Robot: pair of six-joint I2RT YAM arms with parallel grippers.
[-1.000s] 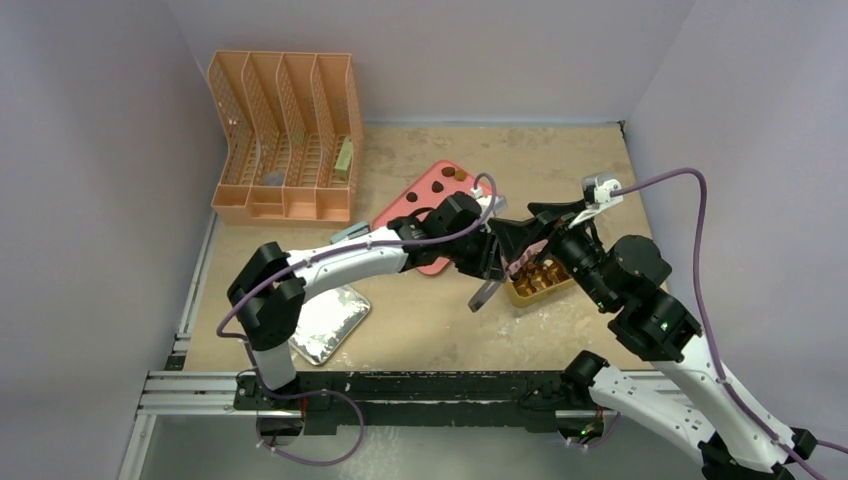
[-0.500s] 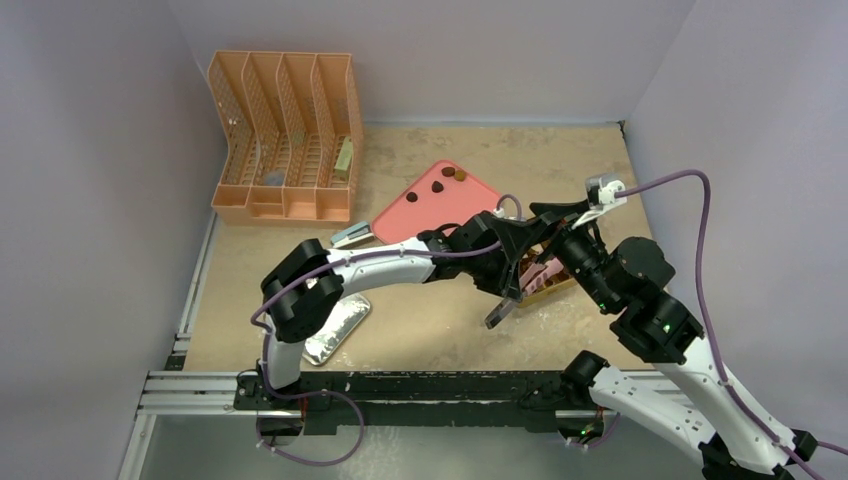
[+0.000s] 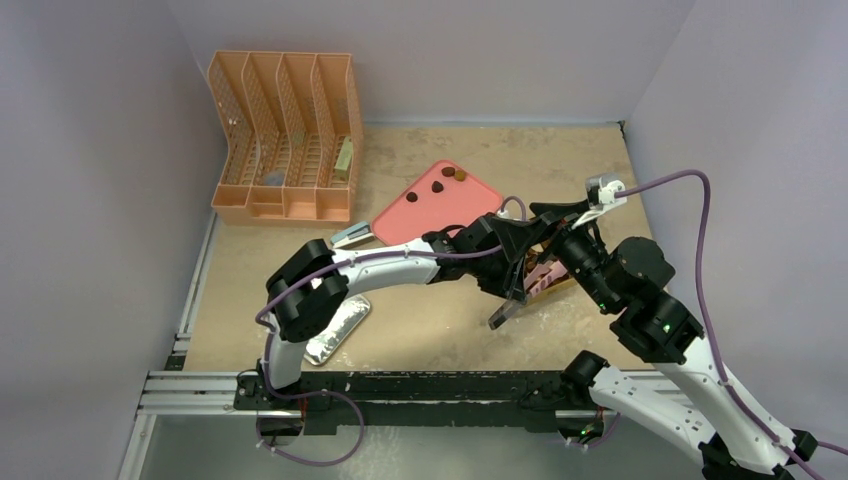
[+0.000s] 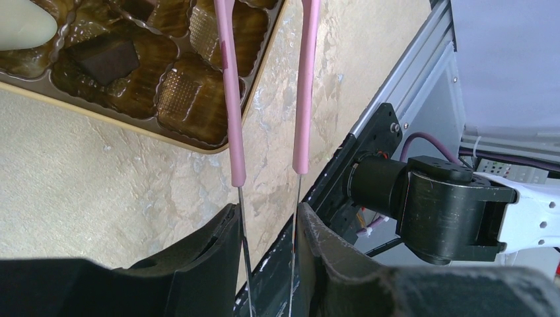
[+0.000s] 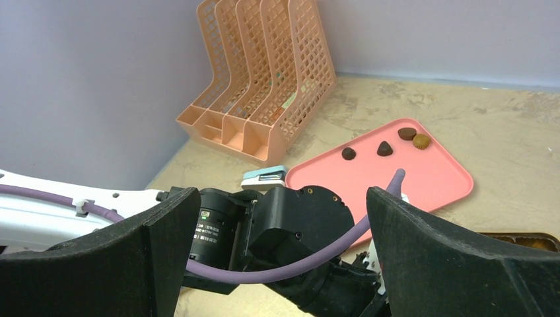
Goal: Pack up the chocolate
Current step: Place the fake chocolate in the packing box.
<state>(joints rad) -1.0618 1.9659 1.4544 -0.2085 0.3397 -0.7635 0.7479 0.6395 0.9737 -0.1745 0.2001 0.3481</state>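
Note:
Several small brown pieces of chocolate (image 3: 447, 178) lie at the far end of the pink tray (image 3: 440, 212), also in the right wrist view (image 5: 384, 148). My left gripper (image 4: 267, 218) is shut on pink-sleeved metal tongs (image 4: 231, 132) that reach over the gold gridded box (image 4: 132, 125). In that box sit a dark block of chocolate (image 4: 105, 56) and a pale cream piece (image 4: 23, 23). The tong tips are out of frame. From above, the left gripper (image 3: 510, 275) covers most of the box (image 3: 556, 284). My right gripper (image 5: 284, 231) is open above the left wrist, holding nothing.
An orange mesh file organizer (image 3: 285, 135) stands at the back left. A small pale blue stapler-like item (image 3: 350, 235) lies by the tray's near corner. A silver foil-like lid (image 3: 335, 325) rests near the left arm's base. Black rails (image 3: 400, 390) run along the table's front edge.
My left arm has shifted slightly right and down at the gold box, carrying the tongs. The right arm has stayed where it was.

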